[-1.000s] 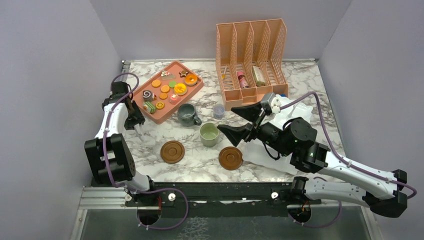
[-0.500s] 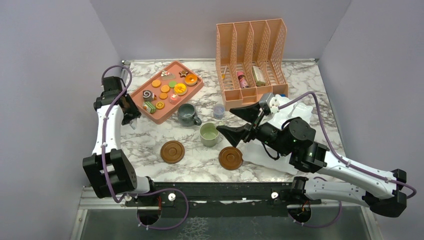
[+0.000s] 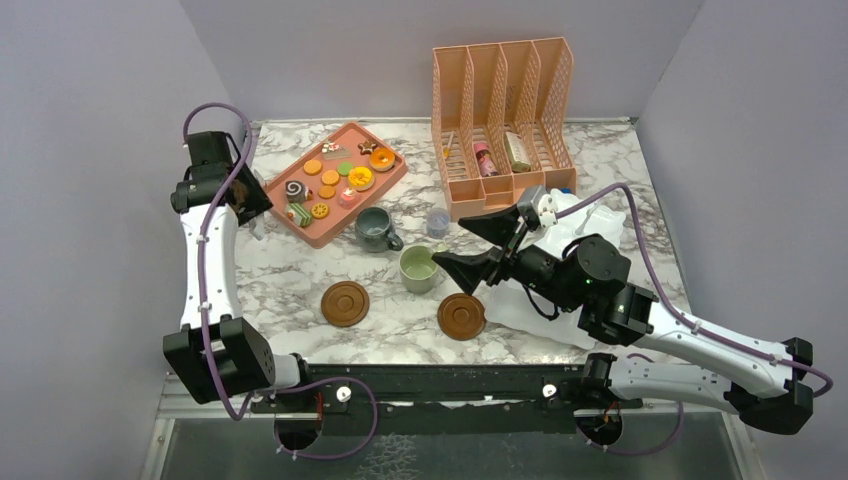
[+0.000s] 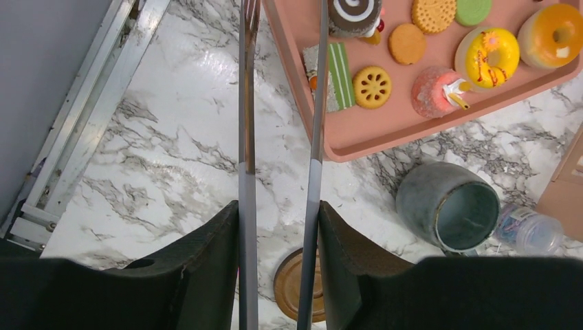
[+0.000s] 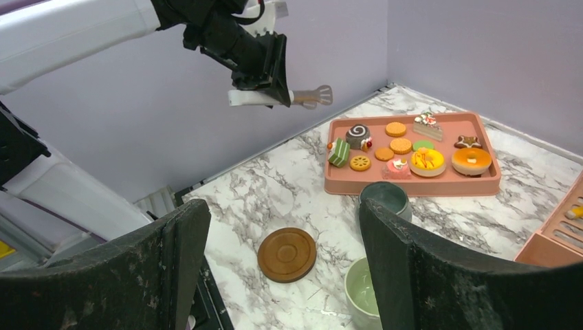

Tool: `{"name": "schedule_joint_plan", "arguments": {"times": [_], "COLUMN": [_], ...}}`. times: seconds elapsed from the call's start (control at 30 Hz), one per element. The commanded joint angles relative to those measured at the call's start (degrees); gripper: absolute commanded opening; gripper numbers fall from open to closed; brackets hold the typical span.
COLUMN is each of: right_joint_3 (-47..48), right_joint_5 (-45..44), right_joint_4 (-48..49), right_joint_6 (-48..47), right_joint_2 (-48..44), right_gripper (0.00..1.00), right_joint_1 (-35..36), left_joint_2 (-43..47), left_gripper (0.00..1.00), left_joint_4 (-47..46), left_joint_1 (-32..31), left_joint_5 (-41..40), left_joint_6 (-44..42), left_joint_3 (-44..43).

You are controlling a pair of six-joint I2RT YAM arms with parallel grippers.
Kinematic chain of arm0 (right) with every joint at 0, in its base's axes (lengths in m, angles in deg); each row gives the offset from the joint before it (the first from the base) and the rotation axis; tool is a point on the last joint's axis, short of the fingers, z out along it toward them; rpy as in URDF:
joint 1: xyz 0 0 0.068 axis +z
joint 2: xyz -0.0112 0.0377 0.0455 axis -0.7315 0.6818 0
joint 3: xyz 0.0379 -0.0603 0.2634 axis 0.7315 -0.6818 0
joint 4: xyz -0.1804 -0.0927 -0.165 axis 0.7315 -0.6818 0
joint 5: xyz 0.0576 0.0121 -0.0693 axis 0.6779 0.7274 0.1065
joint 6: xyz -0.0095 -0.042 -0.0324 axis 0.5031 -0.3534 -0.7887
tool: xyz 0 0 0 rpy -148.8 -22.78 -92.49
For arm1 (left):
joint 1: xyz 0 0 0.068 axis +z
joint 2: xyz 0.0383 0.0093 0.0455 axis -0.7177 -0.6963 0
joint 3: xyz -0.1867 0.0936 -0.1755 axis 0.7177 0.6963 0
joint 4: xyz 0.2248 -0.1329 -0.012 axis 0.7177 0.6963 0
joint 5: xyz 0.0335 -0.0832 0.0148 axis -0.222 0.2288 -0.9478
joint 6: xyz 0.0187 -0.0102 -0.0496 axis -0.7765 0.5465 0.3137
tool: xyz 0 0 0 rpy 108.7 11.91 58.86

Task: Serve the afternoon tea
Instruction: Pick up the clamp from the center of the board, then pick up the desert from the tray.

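Observation:
My left gripper (image 3: 248, 205) is shut on metal tongs (image 4: 247, 137) and holds them in the air left of the peach tray (image 3: 292, 215); the right wrist view shows them raised (image 5: 311, 96). The tray holds toy cookies, cakes and an orange donut (image 3: 383, 158). The grey-blue mug (image 3: 374, 228) stands just off the tray's front corner. The pale green mug (image 3: 418, 268) stands between two brown coasters (image 3: 344, 303) (image 3: 461, 316). My right gripper (image 3: 452, 240) is open and empty above the green mug's right side, and in its own view (image 5: 283, 205) it frames one coaster (image 5: 287, 254).
A peach file organiser (image 3: 500, 120) stands at the back and holds a small pink bottle (image 3: 485, 158). A tiny clear lilac cup (image 3: 438, 220) sits right of the grey-blue mug. A white plastic container (image 3: 590, 215) lies under my right arm. Walls close in on three sides.
My left arm has stretched up and back toward the far left with the tongs in its grip. The right arm and the tableware have not moved.

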Motion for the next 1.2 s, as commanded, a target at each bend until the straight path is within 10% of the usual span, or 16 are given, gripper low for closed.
{"name": "schedule_joint_plan", "arguments": {"times": [0.0,1.17], "right_joint_3": [2.11,3.99], "right_joint_5": [1.12,-4.36], "right_joint_4": [-0.17,-1.54], "right_joint_6": [0.36,-1.29], "right_joint_2": [0.47,4.37], "right_gripper": [0.85,0.85], "right_joint_1": [-0.06,-0.06], "left_joint_2": [1.57,-17.08], "left_gripper": [0.43,0.44], "left_joint_4": [0.23,-4.53], "left_joint_1": [-1.05,-23.3], "left_joint_5": [1.69,-0.19], "left_joint_6": [-1.92,-4.48], "left_joint_3": [-3.08,-14.46]}}
